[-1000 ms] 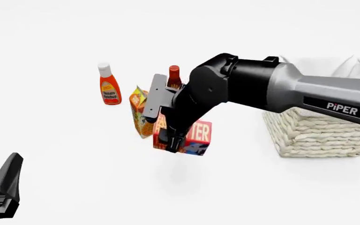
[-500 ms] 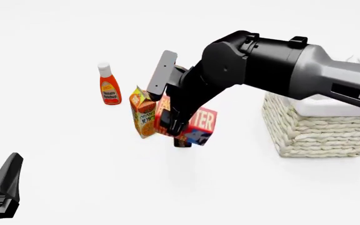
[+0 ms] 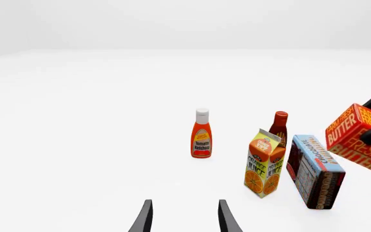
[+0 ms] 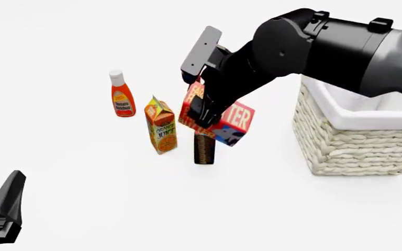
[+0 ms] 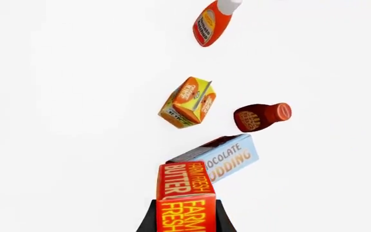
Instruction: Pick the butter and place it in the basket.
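Left gripper (image 4: pixel 2 209): the black pincer sits low at the near left edge of the table, well apart from everything; in the left wrist view its two fingers stand parted with nothing between them.
Ketchup bottle (image 4: pixel 122 94): the red-orange squeeze bottle with a white cap stands upright, farthest left of the groceries, out of the carry path.
Orange juice carton (image 4: pixel 160 125): the tall orange-and-yellow gabled carton stands just left of the lifted load; a sideways swing could clip it.
Chocolate pudding box (image 4: pixel 204 148): the tall narrow brown-and-pale-blue box stands almost directly under the carried carton; a dropped or lowered load would topple it.
Butter (image 4: pixel 219 115): the small red-orange rectangular carton lettered "FARM FRESH BUTTER" hangs tilted in the air, clear of the table, left of the basket.
Right gripper (image 4: pixel 202 112): the black pincer is closed on one end of the butter, so the carton could pivot or slip.
Basket (image 4: pixel 347 149): the large cream woven wicker basket with white lining stands at the right; carried too low, the butter could strike its near wall or rim.
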